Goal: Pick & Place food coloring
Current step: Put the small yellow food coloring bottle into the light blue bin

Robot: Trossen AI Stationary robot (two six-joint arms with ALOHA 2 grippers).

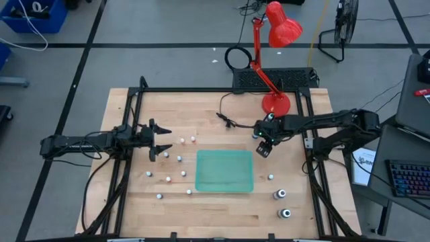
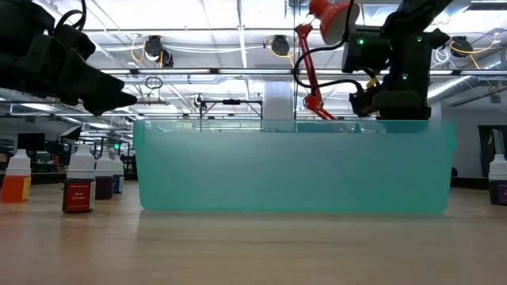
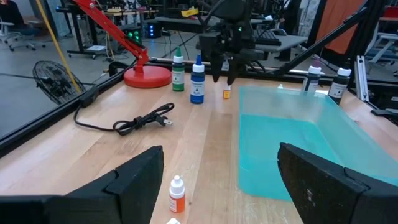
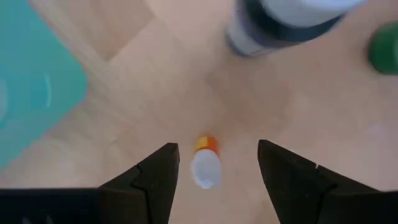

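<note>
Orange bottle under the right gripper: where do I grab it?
The small orange bottle stands upright, white cap up, between the open right gripper fingers. Probably descend straight down and close on the body below the cap; the blue bottle stands clear beyond.

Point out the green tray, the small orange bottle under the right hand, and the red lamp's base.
green tray (image 1: 224, 171), high view, bare floor.
small orange bottle (image 4: 205, 163), right wrist view, white cap.
red lamp's base (image 1: 275, 103), high view, round foot.

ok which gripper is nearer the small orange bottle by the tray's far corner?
Right. The right gripper hangs directly over the small orange bottle, fingers open on either side of it. The left gripper sits open across the green tray, over the other bottles.
</note>
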